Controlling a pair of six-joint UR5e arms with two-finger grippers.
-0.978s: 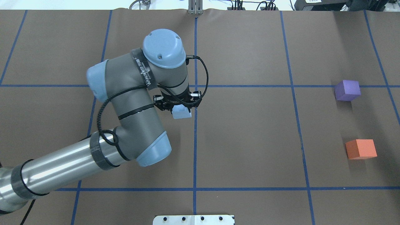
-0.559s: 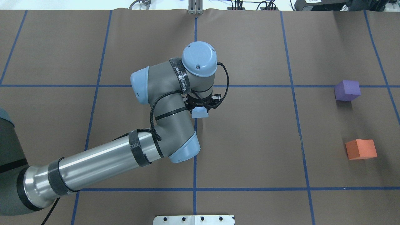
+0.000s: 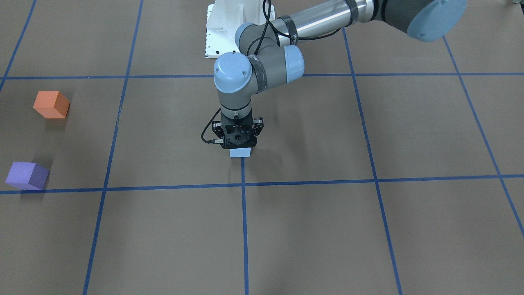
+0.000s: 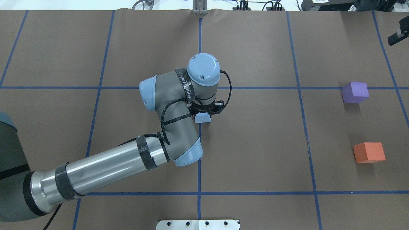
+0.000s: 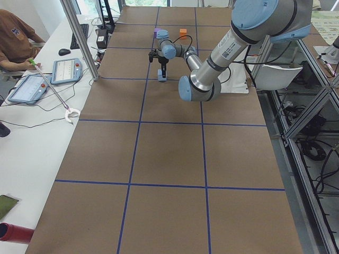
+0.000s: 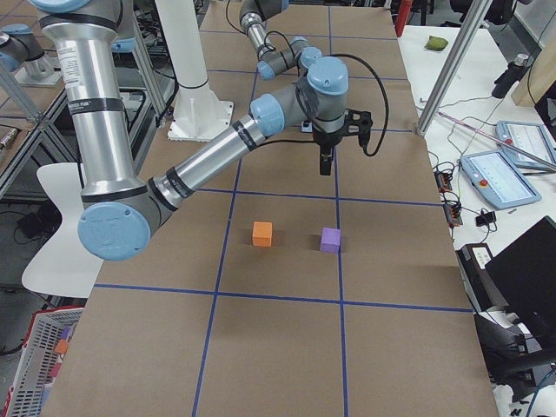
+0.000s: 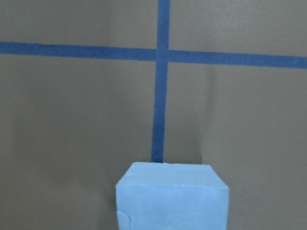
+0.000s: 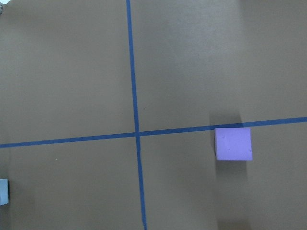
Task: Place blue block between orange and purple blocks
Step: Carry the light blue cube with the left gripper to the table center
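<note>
My left gripper (image 3: 239, 146) is shut on the light blue block (image 3: 240, 153), near the table's middle on a tape line. The block fills the bottom of the left wrist view (image 7: 171, 199). It is low, and I cannot tell whether it touches the table. The purple block (image 4: 354, 92) and the orange block (image 4: 369, 152) stand apart at the far right, with a gap between them. My right gripper (image 6: 326, 163) hangs high between the blue block and those two. I cannot tell whether it is open or shut. The right wrist view shows the purple block (image 8: 233, 143).
Blue tape lines divide the brown table cover (image 4: 255, 143) into squares. The robot's white base plate (image 4: 198, 224) is at the near edge. A black part of the right arm (image 4: 397, 35) shows at the top right edge. An operator's desk with tablets (image 5: 66, 70) runs along the far side.
My left arm has carried the blue block to the right and lowered it. A black part of the right arm has come into the overhead view's top right.
</note>
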